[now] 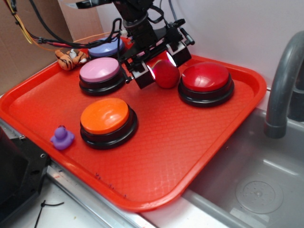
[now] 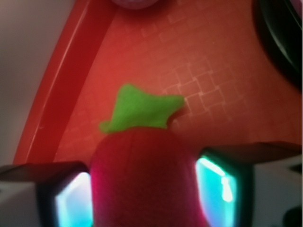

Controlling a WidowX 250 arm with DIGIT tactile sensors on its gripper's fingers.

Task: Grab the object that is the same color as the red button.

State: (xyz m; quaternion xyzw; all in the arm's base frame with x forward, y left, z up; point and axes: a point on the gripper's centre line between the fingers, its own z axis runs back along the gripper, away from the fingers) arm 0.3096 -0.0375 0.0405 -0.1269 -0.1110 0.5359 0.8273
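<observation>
The claw (image 1: pixel 158 66) is closed on the red fuzzy object (image 1: pixel 166 74) — its pads (image 2: pixel 71 203) press both sides, a green leaf (image 2: pixel 142 109) on top. The object sits just at 9 o'clock of the red button (image 1: pixel 205 78), on the red tray (image 1: pixel 190 142).

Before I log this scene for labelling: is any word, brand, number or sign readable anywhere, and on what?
None readable.
Red button, orange button, pink button: plain domes, no lettering.
Red tray: only an embossed grid.
Red object between the pincer's pads: no label shows.
</observation>
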